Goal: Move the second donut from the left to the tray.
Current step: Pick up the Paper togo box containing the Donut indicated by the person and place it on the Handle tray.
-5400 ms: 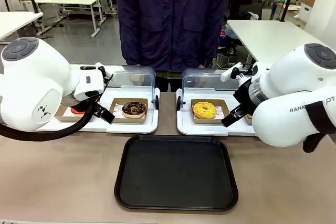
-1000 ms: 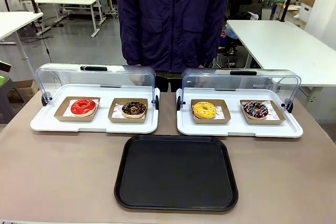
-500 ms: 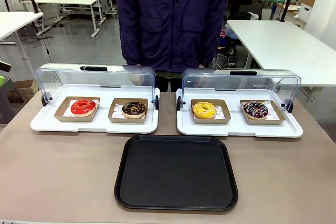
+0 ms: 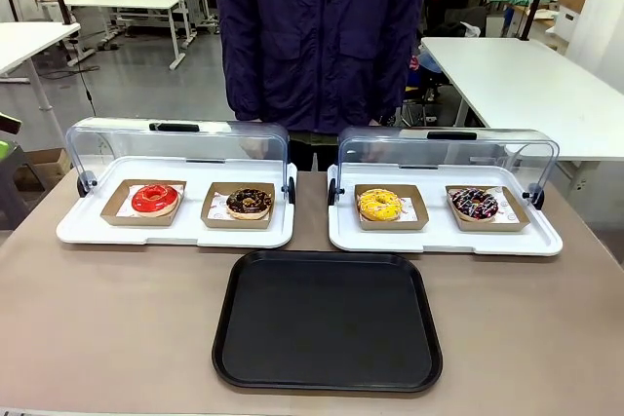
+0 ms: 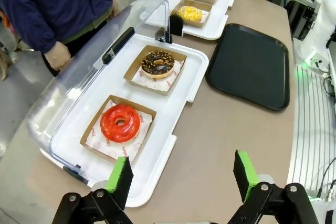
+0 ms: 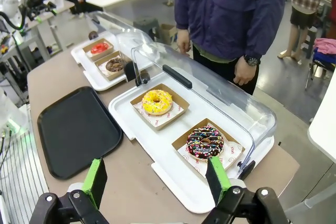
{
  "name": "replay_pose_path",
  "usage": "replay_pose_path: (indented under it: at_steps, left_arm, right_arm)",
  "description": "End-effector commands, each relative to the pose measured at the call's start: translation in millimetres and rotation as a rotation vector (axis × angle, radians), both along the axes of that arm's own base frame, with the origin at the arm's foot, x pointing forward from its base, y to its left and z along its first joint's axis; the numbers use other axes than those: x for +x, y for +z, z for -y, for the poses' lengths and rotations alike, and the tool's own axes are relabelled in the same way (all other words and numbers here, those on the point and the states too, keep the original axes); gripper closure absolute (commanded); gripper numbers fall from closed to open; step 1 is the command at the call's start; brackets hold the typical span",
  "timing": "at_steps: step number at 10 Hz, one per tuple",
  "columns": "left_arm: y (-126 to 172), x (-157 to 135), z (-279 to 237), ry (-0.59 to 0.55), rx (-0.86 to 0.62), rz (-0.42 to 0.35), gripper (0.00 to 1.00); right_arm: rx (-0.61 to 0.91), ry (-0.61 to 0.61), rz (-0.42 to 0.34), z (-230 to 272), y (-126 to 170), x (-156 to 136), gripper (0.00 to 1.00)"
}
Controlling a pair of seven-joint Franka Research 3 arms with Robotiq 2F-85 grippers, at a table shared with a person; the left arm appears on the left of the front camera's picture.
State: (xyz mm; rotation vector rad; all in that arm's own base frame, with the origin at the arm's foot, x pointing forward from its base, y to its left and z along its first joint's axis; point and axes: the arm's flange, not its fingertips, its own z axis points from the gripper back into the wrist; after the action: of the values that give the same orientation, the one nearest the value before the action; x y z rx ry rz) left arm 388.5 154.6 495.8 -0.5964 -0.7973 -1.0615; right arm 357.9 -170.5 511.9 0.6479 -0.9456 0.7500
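Note:
The second donut from the left [image 4: 249, 203] is chocolate-glazed with tan crumbs. It sits in a brown cardboard holder on the left white tray and also appears in the wrist views [image 5: 157, 63] [image 6: 114, 64]. The black tray [image 4: 327, 319] [image 5: 252, 64] [image 6: 73, 129] lies bare at the table's front centre. My left gripper [image 5: 182, 174] hovers open, high above the table's left end, well short of the red donut. My right gripper [image 6: 156, 176] is open, high over the table's right end, nothing between its fingers.
A red donut [image 4: 155, 199] shares the left white tray [image 4: 78, 231]. A yellow donut [image 4: 379, 205] and a sprinkled dark donut [image 4: 474, 204] sit on the right white tray [image 4: 546, 241]. Both clear domed lids stand raised at the back. A person [image 4: 320, 36] stands at the far edge.
Both arms, which hung over the white trays several seconds ago, have pulled back out of the front view. Over the last second nothing has moved.

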Motion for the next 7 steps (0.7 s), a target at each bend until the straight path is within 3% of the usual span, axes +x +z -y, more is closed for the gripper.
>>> replay_pose_path:
  at_steps: [1,7]
  left_arm:
    - [1.3,-0.1,-2.7,-0.015,-0.013,0.017,0.00]
    - [1.3,-0.1,-2.7,-0.015,-0.013,0.017,0.00]
  right_arm:
    - [0.010,0.009,0.036,0.6,0.6,3.7,0.00]
    - [0.010,0.009,0.036,0.6,0.6,3.7,0.00]
